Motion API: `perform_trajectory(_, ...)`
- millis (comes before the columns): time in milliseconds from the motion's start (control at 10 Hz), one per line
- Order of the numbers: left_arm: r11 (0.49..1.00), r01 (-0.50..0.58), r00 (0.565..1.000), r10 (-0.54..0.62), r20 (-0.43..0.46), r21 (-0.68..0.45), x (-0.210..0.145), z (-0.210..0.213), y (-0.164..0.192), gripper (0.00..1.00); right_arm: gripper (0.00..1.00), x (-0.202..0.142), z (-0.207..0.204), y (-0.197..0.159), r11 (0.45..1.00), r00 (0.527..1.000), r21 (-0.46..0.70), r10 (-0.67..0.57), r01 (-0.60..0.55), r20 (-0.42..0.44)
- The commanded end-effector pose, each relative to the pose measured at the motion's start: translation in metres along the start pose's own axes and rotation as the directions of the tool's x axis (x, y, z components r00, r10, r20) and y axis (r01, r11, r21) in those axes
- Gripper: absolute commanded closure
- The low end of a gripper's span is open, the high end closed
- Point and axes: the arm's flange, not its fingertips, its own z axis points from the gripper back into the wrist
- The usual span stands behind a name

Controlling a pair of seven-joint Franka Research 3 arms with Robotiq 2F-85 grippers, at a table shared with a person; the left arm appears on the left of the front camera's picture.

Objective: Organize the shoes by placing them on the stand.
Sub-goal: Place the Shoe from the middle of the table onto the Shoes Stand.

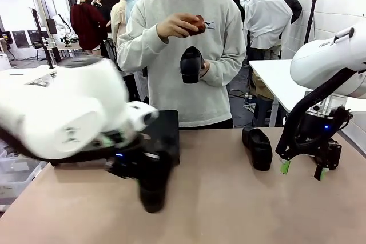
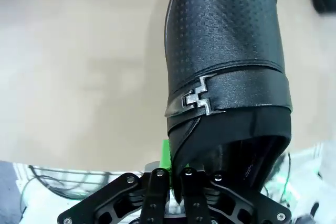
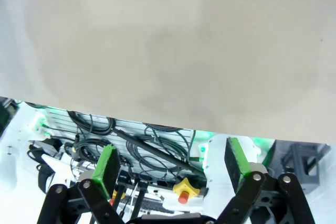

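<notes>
— What is gripped at the near left?
— A shoe (image 2: 226,77) is pinched by its opening's rim in the closed left gripper (image 2: 170,174), toe pointed forward, probably for carrying to the stand. Perforated black leather and a silver buckle (image 2: 197,99) are seen.
— And the right?
— The right gripper (image 1: 303,170) is held wide and empty above the table (image 1: 229,210). Just beyond, a second shoe (image 1: 257,147) lies waiting; farthest, a third shoe (image 1: 191,64) is held by the person (image 1: 183,84).
</notes>
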Motion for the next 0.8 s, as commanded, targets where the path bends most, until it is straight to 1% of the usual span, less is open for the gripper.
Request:
perform_trajectory(0,0.987,-0.099,0.989,0.083,0.121,0.126,0.013,0.018,0.075,1.00,0.00,0.000,0.002,-0.002,1.000,1.000,-0.023,0.009,-0.010,-0.009)
perform_trajectory(100,0.981,-0.130,0.978,0.104,0.179,0.141,0.019,0.029,0.105,1.00,0.00,0.000,0.002,-0.002,1.000,1.000,-0.023,0.009,-0.010,-0.009)
perform_trajectory(200,0.978,-0.153,0.969,0.120,0.215,0.143,0.026,0.038,0.128,1.00,0.00,0.000,0.002,-0.002,1.000,1.000,-0.023,0.009,-0.010,-0.009)
perform_trajectory(300,0.973,-0.190,0.960,0.156,0.232,0.130,0.036,0.039,0.144,1.00,0.00,0.000,0.002,-0.002,1.000,1.000,-0.023,0.009,-0.010,-0.009)
perform_trajectory(400,0.891,-0.422,0.900,0.389,0.198,0.168,0.035,0.047,0.140,1.00,0.00,0.000,0.002,-0.002,1.000,1.000,-0.023,0.009,-0.010,-0.009)
perform_trajectory(500,0.971,-0.191,0.965,0.160,0.206,0.141,0.065,0.059,0.116,1.00,0.00,0.000,0.002,-0.002,1.000,1.000,-0.023,0.009,-0.010,-0.009)
perform_trajectory(700,0.971,-0.191,0.965,0.160,0.206,0.141,0.065,0.059,0.116,1.00,0.00,0.000,0.002,-0.002,1.000,1.000,-0.023,0.009,-0.010,-0.009)
